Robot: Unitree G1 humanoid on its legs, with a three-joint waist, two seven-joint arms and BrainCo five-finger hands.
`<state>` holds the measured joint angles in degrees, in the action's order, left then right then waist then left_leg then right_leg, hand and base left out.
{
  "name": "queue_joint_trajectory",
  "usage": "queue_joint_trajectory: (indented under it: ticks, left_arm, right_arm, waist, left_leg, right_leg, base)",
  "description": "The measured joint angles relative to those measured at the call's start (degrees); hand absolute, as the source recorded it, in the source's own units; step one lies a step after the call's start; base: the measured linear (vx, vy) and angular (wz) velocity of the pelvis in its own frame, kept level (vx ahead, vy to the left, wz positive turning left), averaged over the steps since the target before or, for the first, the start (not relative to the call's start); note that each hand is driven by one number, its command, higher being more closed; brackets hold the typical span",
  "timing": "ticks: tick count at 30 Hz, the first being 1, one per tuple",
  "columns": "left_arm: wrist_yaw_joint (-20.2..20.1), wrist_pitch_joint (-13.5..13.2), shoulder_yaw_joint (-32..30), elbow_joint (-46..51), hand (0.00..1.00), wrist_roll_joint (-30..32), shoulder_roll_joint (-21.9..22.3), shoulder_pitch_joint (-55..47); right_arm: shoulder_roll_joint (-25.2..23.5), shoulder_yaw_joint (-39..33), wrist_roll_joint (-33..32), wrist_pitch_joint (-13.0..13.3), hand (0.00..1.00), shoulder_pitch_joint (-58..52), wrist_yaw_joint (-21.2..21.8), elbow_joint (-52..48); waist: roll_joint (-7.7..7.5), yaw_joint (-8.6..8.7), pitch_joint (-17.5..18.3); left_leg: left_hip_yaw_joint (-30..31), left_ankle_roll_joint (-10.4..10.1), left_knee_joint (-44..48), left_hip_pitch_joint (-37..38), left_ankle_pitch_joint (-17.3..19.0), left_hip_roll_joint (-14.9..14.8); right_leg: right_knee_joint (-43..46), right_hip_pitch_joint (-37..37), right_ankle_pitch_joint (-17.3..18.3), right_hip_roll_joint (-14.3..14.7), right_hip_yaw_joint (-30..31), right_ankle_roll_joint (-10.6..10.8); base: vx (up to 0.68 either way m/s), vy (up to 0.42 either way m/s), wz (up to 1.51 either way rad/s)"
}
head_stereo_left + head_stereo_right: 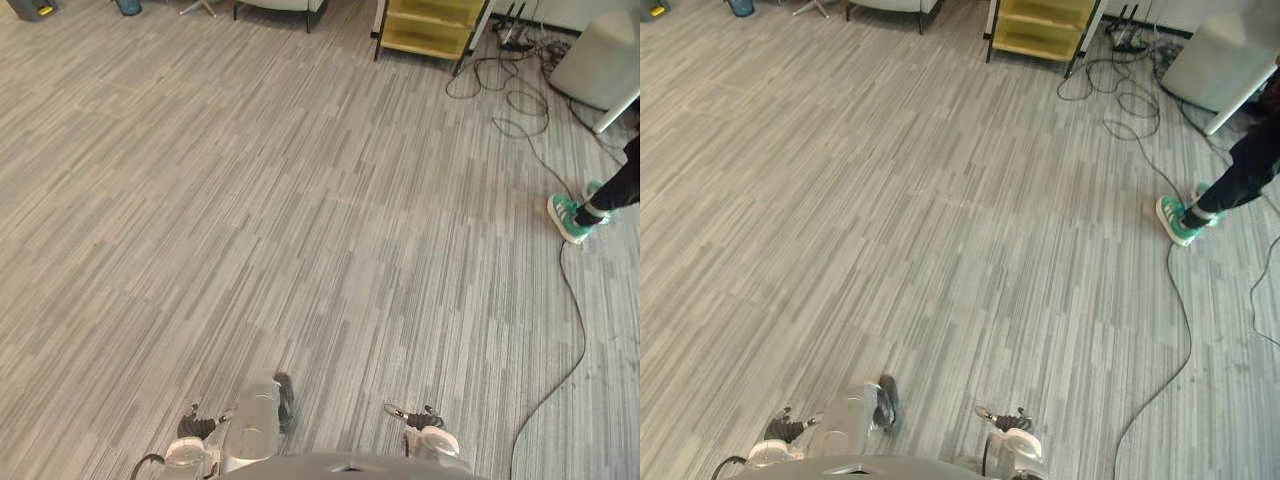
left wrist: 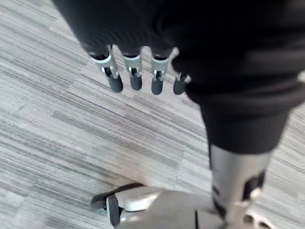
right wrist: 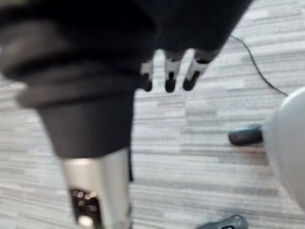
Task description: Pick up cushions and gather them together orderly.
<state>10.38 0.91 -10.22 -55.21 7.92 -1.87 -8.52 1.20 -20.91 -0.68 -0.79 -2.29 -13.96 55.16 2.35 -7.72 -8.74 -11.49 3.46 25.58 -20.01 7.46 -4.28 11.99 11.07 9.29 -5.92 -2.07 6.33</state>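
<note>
Left hand point(image 2: 135, 71) and right hand point(image 3: 170, 76) hang, fingers point(image 2: 158, 82) straight, gripping nothing — carpet point(image 2: 57, 133) below them. Where the cushions lie I cannot tell. Risk: searching blind, I could walk into the person point(image 1: 615, 192), well beyond the right fingers.

Floor point(image 1: 300, 200) was matt, rough-looking carpet in grey streaks. Yellow shelf unit point(image 1: 430, 25) at 1 o'clock looked smooth and painted; the person's shoe point(image 1: 568, 217) at 3 o'clock had a teal matt upper and a smooth white sole. Left hand point(image 2: 136, 76) and right hand point(image 3: 170, 76) had shiny silver metal-look fingers, matt dark tips and matt ribbed covers.
</note>
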Motion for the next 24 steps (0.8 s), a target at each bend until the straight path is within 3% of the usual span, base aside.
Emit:
queue_joint_trajectory:
  ticks: [1, 2, 4, 5, 6, 7, 12, 13, 14, 16, 17, 19, 20, 21, 22, 23, 24]
  left_arm:
    - [-0.10, 0.05, -0.07, -0.47, 0.00, 0.03, -0.64, -0.20]
    - [-0.61, 0.22, 1.21, -2.23, 0.00, 0.00, -2.43, -0.05]
    - [-0.69, 0.41, 1.87, -2.83, 0.00, 0.02, -3.23, -0.09]
    - [-0.69, 0.53, 2.04, -2.83, 0.00, 0.03, -3.34, -0.09]
    - [-0.64, 0.63, 2.67, -2.86, 0.00, 0.03, -3.53, -0.21]
    - [-0.63, 0.64, 2.83, -2.85, 0.00, -0.01, -3.52, -0.20]
    - [-0.60, 0.62, 3.07, -2.71, 0.00, -0.06, -3.76, 0.63]
    - [-0.63, 0.62, 3.13, -2.72, 0.00, -0.30, -3.42, 1.36]
    - [-0.64, 0.63, 3.14, -2.73, 0.00, -0.43, -3.27, 1.50]
    - [-0.60, 0.56, 3.68, -2.75, 0.00, -0.34, -3.05, 1.58]
    - [-0.58, 0.50, 3.64, -2.76, 0.00, -0.36, -3.24, 1.94]
    - [-0.54, 0.38, 2.90, -2.72, 0.00, -0.39, -3.34, 2.10]
    - [-0.53, 0.32, 2.31, -2.71, 0.00, -0.41, -3.49, 1.97]
    - [-0.30, 0.29, 1.26, -2.94, 0.00, -0.34, -2.48, 2.05]
    - [-0.30, 0.29, 1.26, -2.94, 0.00, -0.34, -2.48, 2.05]
    - [-0.29, 0.19, 1.24, -3.12, 0.00, -0.36, -1.67, 2.23]
    - [-0.29, 0.07, 1.22, -3.38, 0.00, -0.35, -1.01, 2.43]
  right_arm:
    - [-0.23, 0.03, 0.05, 0.07, 0.00, -0.13, 0.00, 0.06]
    - [-0.80, 0.02, 0.12, -0.18, 0.00, -0.83, 0.10, -0.02]
    - [-1.11, 0.24, 0.13, -0.27, 0.00, -1.42, 0.21, 0.01]
    - [-1.25, 0.04, -0.30, -0.16, 0.00, -1.67, 0.38, -0.25]
    - [-0.57, 0.09, -0.15, 0.49, 0.00, -1.46, 0.52, -0.30]
    - [-0.42, 0.13, 0.05, 0.60, 0.00, -1.46, 0.74, -0.31]
    - [-0.55, -0.20, 0.09, 0.70, 0.00, -0.84, 0.96, -0.26]
    - [-0.23, -0.44, 0.11, 0.85, 0.00, 0.21, 0.97, -0.21]
    - [-0.18, -0.58, 0.07, 0.83, 0.00, 0.62, 0.99, -0.24]
    - [-0.11, -0.58, 0.04, 0.85, 0.00, 1.38, 0.98, -0.37]
    - [-0.19, -0.62, -0.03, 0.88, 0.00, 1.65, 0.97, -0.45]
    - [-0.61, -0.64, -0.07, 0.71, 0.00, 1.35, 0.96, -2.13]
    - [-0.88, -0.63, -0.07, 0.59, 0.00, 0.89, 0.97, -2.50]
    - [-0.77, -0.58, -0.09, 0.75, 0.00, 0.99, 1.12, -2.98]
    - [-0.77, -0.58, -0.09, 0.75, 0.00, 0.99, 1.12, -2.98]
    - [-0.49, -0.67, -0.12, 1.00, 0.00, 0.99, 1.16, -3.98]
    - [-0.16, -0.80, -0.18, 1.22, 0.00, 1.09, 1.21, -4.83]
  waist:
    - [-0.84, 0.40, 0.14]
    - [-3.17, 0.83, 1.05]
    - [-4.25, 2.16, 0.73]
    - [-4.31, 2.47, 0.52]
    - [-4.18, 3.37, 0.36]
    - [-3.99, 3.40, 0.32]
    - [-3.71, 3.60, 0.51]
    - [-2.83, 4.10, -0.05]
    - [-2.36, 4.32, -0.36]
    - [-1.58, 4.73, -0.91]
    - [-2.11, 4.93, -1.30]
    - [-2.96, 4.96, -2.10]
    - [-3.61, 5.06, -2.32]
    - [-3.22, 4.97, -2.24]
    - [-3.22, 4.97, -2.24]
    - [-1.69, 5.13, -1.52]
    - [-0.41, 5.45, -1.72]
  left_leg:
    - [-0.67, -0.24, 1.16, 0.40, 1.69, 1.01]
    - [-2.23, 0.25, 0.59, 2.88, 4.33, 3.54]
    - [-2.84, 0.31, -0.10, 6.50, 6.16, 5.11]
    - [-2.86, 0.27, -0.52, 8.18, 6.66, 5.62]
    - [-3.24, 0.18, -3.04, 13.30, 7.39, 6.28]
    - [-3.66, 0.63, -4.29, 14.90, 7.12, 6.28]
    - [-4.18, 0.24, -11.17, 24.85, 7.03, 5.54]
    - [-4.21, -0.74, -13.46, 27.56, 7.56, 4.31]
    - [-4.32, -1.08, -14.01, 28.25, 7.72, 3.57]
    - [-4.69, -2.64, -16.18, 30.23, 7.75, 2.03]
    - [-4.70, -4.12, -18.25, 32.37, 8.21, 1.82]
    - [-4.40, -6.91, -18.84, 35.71, 9.91, 1.93]
    - [-4.09, -7.75, -18.82, 36.85, 10.46, 2.25]
    - [-3.95, -8.74, -18.80, 39.16, 11.17, 1.08]
    - [-3.95, -8.74, -18.80, 39.16, 11.17, 1.08]
    - [-3.21, -8.75, -17.94, 39.10, 10.93, -0.69]
    - [-1.97, -8.75, -15.69, 38.97, 10.92, -2.47]
  right_leg:
    - [3.96, -0.67, 1.91, -1.22, 0.63, 1.15]
    - [22.30, -8.59, 3.01, -4.39, 3.08, 4.14]
    - [40.31, -15.91, -0.04, -5.19, 4.65, 7.38]
    - [44.50, -17.69, -0.48, -5.45, 3.82, 6.96]
    - [51.14, -21.11, 0.23, -6.96, -1.05, 3.18]
    - [51.90, -21.81, 0.97, -7.28, -3.03, 1.68]
    - [42.92, -27.12, 5.76, -7.50, -14.27, -1.97]
    - [34.10, -29.20, 6.72, -5.89, -16.19, -3.60]
    - [29.95, -29.60, 6.50, -4.89, -16.24, -3.91]
    - [14.17, -30.69, 1.55, -2.10, -15.81, -3.74]
    - [0.79, -31.76, -5.57, -1.74, -14.42, -3.31]
    - [-5.17, -31.93, -9.46, -2.45, -13.46, -3.52]
    - [-5.40, -31.76, -9.30, -2.87, -12.79, -3.67]
    - [-0.49, -32.86, -15.63, -2.48, -12.39, -4.72]
    - [-0.49, -32.86, -15.63, -2.48, -12.39, -4.72]
    - [5.05, -35.35, -15.58, -1.57, -12.66, -4.98]
    - [8.40, -35.98, -14.28, -0.59, -13.61, -6.82]
  base:
    - [0.35, 0.204, -0.27]
    - [0.30, 0.137, -0.03]
    - [0.39, 0.117, -0.01]
    - [0.44, 0.129, -0.04]
    - [0.43, 0.120, -0.09]
    - [0.42, 0.110, -0.16]
    - [0.37, 0.000, -0.09]
    - [0.40, -0.069, -0.11]
    - [0.30, -0.073, -0.12]
    - [0.38, -0.130, -0.06]
    - [0.40, -0.156, 0.01]
    - [0.47, -0.261, 0.09]
    - [0.61, -0.376, 0.00]
    - [0.32, -0.205, -0.03]
    - [0.54, -0.360, -0.12]
    - [0.41, -0.295, -0.09]
    - [0.50, -0.372, -0.16]
